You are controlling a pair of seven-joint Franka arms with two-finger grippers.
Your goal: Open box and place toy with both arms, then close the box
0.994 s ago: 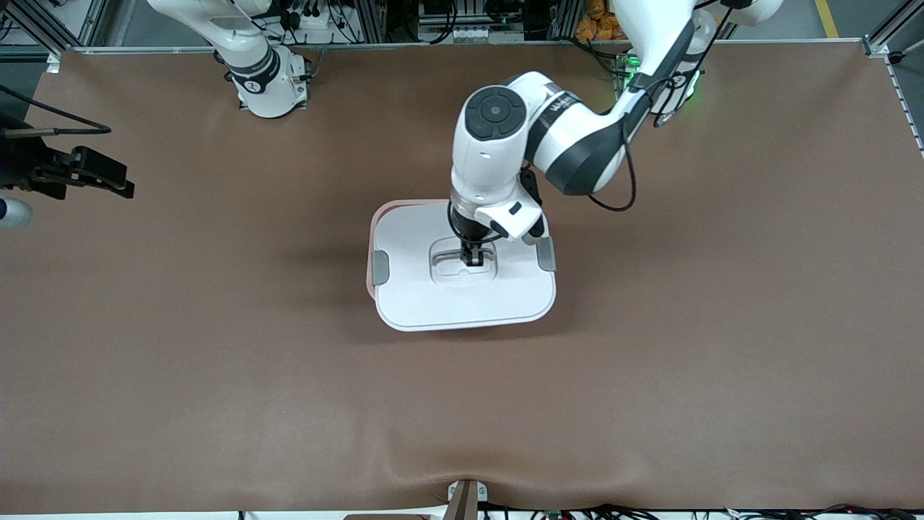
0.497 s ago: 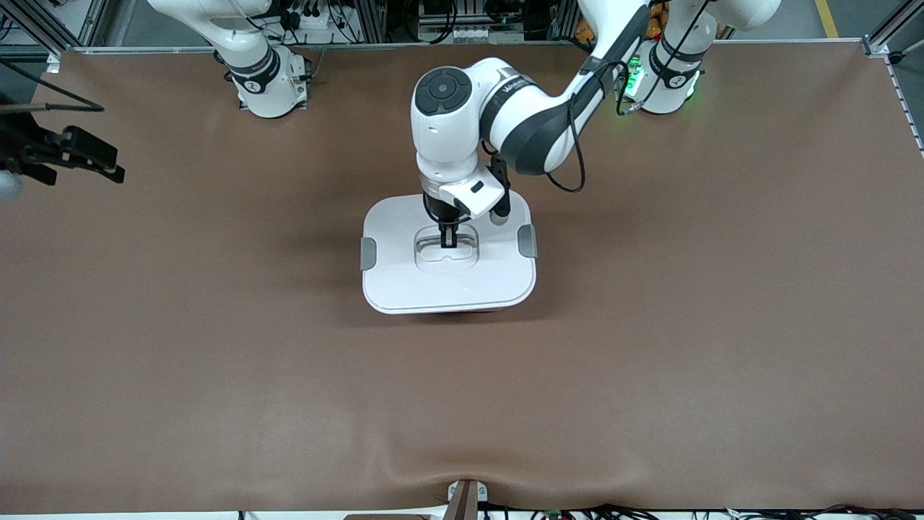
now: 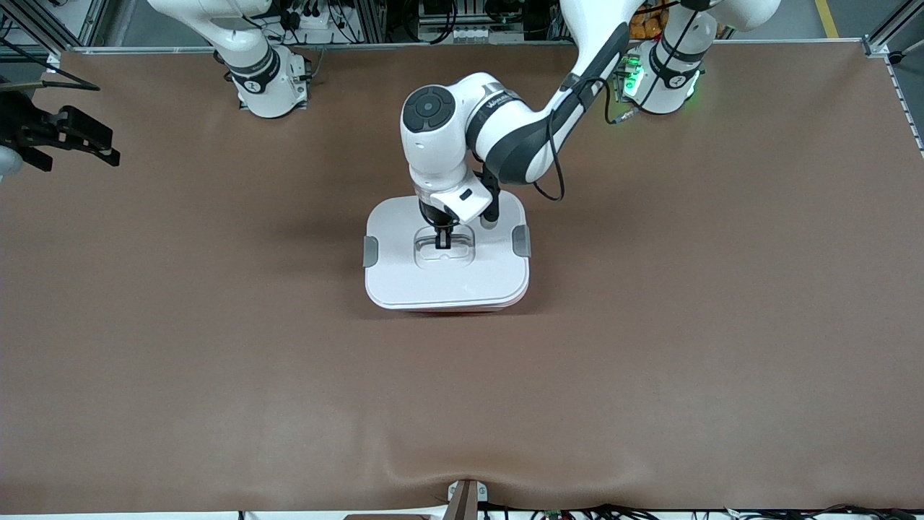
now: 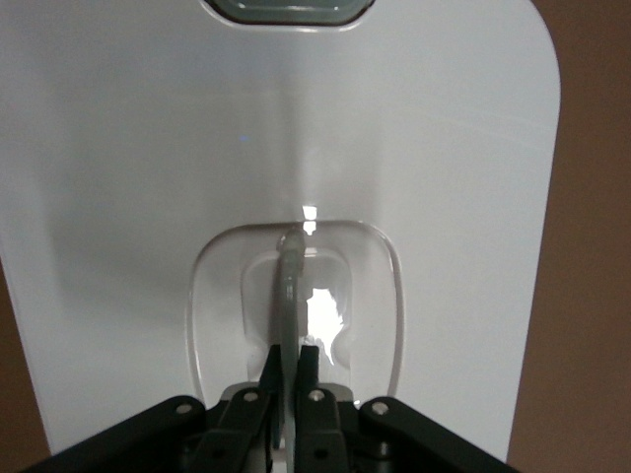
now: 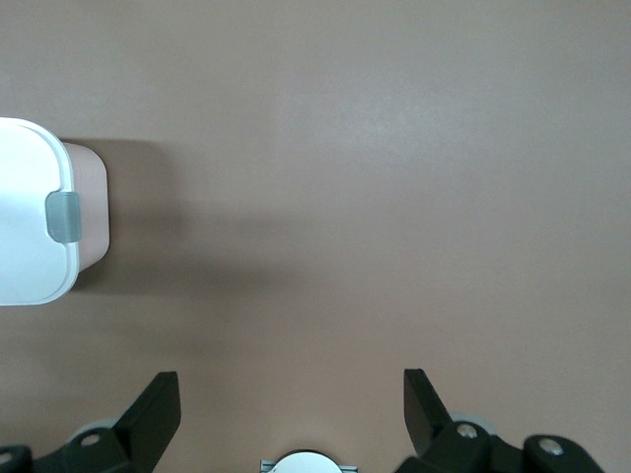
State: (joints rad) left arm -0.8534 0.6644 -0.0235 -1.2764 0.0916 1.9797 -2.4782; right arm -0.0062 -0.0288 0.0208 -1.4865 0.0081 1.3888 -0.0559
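Observation:
The box's white lid lies level over the pink tub, of which only a thin strip shows at the edge nearer the front camera. My left gripper is shut on the grey handle in the lid's recess, seen close in the left wrist view. Grey clips sit on both sides. In the right wrist view the tub's pink wall shows under the lid. My right gripper hangs open over the right arm's end of the table. The toy is hidden.
Brown table mat lies all round the box. The arm bases stand along the table edge farthest from the front camera.
The left arm carried the lid toward the right arm's end and lowered it, so it now sits squarely over the tub. The right gripper drifted slightly outward.

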